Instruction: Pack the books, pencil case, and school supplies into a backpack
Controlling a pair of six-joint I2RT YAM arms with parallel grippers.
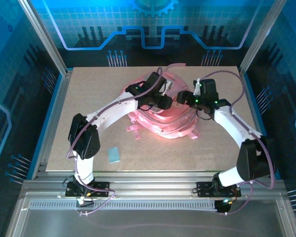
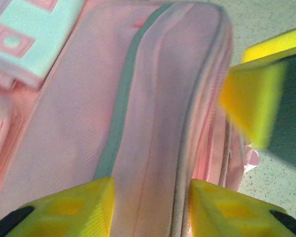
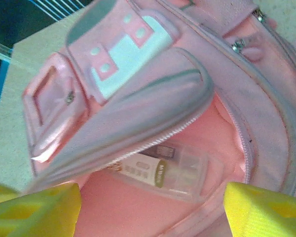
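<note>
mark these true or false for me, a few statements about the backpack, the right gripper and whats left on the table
1. The backpack lies on the table beneath both arms. True.
2. The pocket below the right gripper is zipped shut. False: it gapes open, with a clear packet lying inside.
3. The right gripper is shut on a book. False: its fingers stand wide apart and hold nothing.
4. A pale blue flat rectangle lies on the table, outside the backpack. True.
</note>
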